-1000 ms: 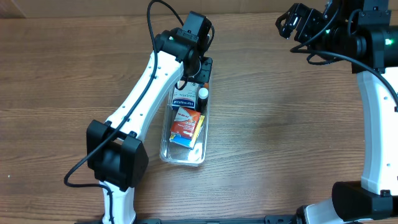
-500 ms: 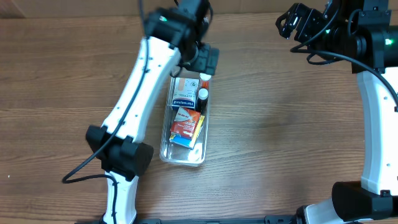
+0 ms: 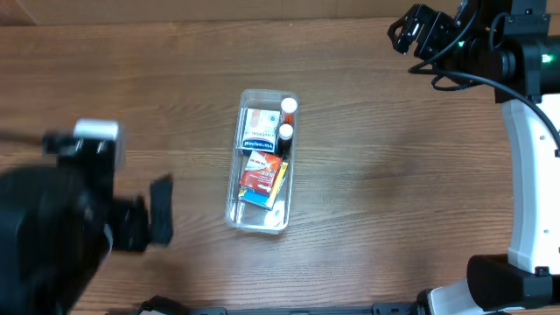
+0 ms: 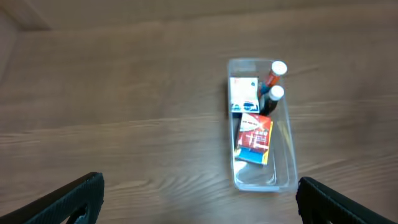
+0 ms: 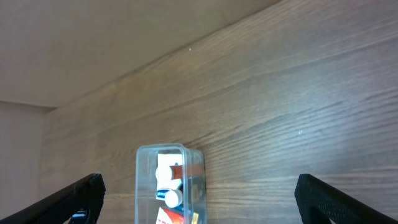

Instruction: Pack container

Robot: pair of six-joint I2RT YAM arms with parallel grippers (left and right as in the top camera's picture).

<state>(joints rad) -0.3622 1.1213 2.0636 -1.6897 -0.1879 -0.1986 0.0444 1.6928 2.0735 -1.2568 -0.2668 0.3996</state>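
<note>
The container (image 3: 258,219) is a long clear bin lying lengthwise at the table's middle. Inside are a white-and-blue box (image 3: 255,129), two white-capped bottles (image 3: 289,106) along its right wall, and a red-orange box (image 3: 262,171) over a blue-and-yellow one. My left arm (image 3: 52,236) is a large blur at the lower left, high above the table. My left gripper (image 4: 199,208) is open and empty, with the container (image 4: 261,179) far below it. My right gripper (image 3: 411,31) hangs open at the far right corner, and the container (image 5: 163,148) shows below it.
Bare wooden tabletop (image 3: 394,192) surrounds the bin on all sides. The right arm's white link (image 3: 525,175) runs down the right edge. A pale wall (image 5: 124,37) lies beyond the table's far edge.
My left gripper opened at the bin's far end and left a second white-capped bottle there. The left arm then pulled up and away to the lower left. The right arm has not moved.
</note>
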